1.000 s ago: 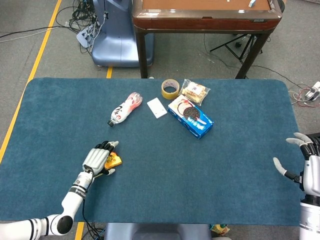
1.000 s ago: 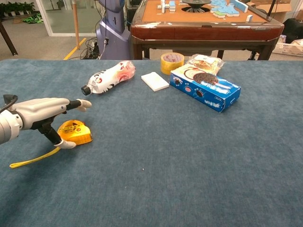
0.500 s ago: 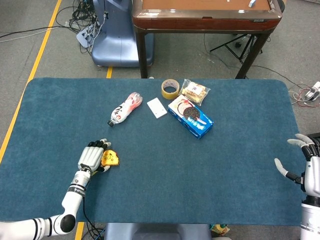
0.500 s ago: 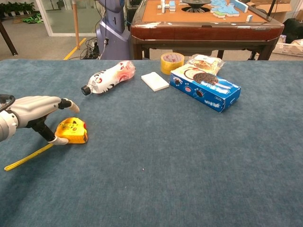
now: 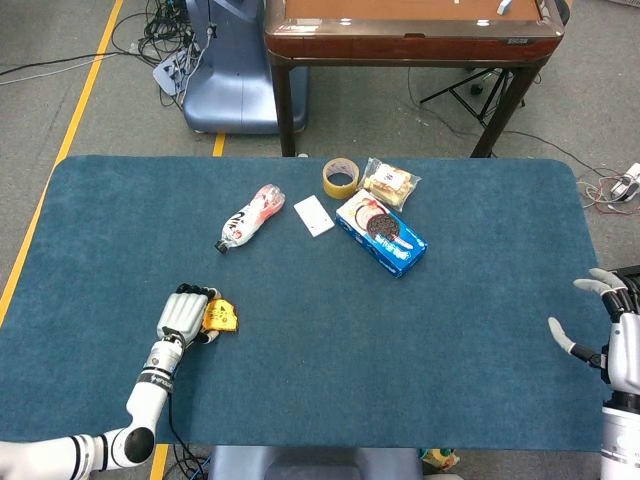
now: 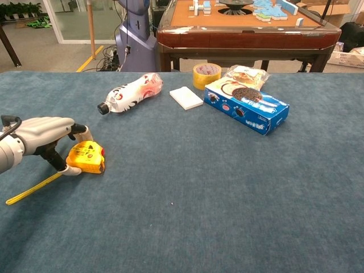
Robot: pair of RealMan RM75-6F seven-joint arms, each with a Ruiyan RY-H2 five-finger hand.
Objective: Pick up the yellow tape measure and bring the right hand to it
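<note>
The yellow tape measure [image 5: 221, 317] [image 6: 87, 157] lies on the blue tabletop near the front left. My left hand [image 5: 182, 316] [image 6: 41, 132] closes around its left end, fingers curled at the far side and thumb against the near side. A short length of yellow tape [image 6: 31, 189] trails out toward the table's front. The case still rests on the cloth. My right hand [image 5: 608, 330] hovers at the table's right edge, far from the tape measure, fingers spread and holding nothing. The chest view does not show it.
At the back middle lie a plastic bottle [image 5: 250, 217] on its side, a white card [image 5: 314, 215], a roll of tape [image 5: 340, 177], a snack bag [image 5: 389, 182] and a blue cookie box [image 5: 381, 233]. A wooden table [image 5: 410, 30] stands beyond the far edge.
My left hand has drawn back to the left with the tape measure and its fingers have curled down at the far side of the case. The right hand has stayed in place.
</note>
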